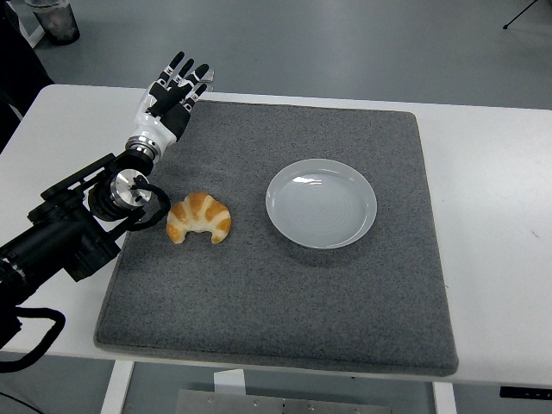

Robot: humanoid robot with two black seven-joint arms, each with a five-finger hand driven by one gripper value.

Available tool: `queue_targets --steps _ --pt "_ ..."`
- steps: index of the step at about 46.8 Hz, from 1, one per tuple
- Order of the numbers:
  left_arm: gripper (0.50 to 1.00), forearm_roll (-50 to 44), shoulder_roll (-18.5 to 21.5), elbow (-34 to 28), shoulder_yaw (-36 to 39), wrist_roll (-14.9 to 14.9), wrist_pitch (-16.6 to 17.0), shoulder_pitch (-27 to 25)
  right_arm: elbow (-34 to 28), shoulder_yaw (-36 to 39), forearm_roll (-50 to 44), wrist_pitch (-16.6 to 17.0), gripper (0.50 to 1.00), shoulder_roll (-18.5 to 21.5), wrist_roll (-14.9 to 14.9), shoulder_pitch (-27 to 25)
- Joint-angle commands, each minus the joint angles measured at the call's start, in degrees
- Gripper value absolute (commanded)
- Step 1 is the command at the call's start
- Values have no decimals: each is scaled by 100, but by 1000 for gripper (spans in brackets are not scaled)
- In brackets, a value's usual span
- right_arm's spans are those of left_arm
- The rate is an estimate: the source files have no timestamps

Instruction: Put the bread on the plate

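Golden-brown croissant, curved w/ darker ridges, lies on grey mat left of empty white plate, apart. Left hand hovers beyond it, fingers straight, holding nothing.

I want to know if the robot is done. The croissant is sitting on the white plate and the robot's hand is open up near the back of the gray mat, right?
Not quite. In the head view the croissant lies on the gray mat, left of the white plate, which holds nothing. The left hand is indeed open near the mat's far left corner.
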Motion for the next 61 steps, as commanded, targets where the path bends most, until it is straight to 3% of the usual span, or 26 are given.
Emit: queue_targets --steps 1,17,27,34,44,54,61 --pt "992 8 -1 -9 6 -17 0 -6 0 0 0 0 952 0 -1 0" --pt "994 122 96 -18 94 -17 -114 -32 0 0 0 0 952 0 -1 0" --pt "992 1263 192 -61 164 18 -61 -33 0 0 0 0 952 0 -1 0" --pt "994 2564 641 -298 708 -35 -87 -15 0 0 0 0 952 0 -1 0" --pt "992 3391 1141 -685 1007 44 -368 -137 0 0 0 0 952 0 -1 0" --pt "992 3479 2442 -1774 2738 106 -606 -840 0 0 0 0 952 0 -1 0" --pt "992 3672 2979 -2311 3652 106 -606 -1350 0 0 0 0 952 0 -1 0"
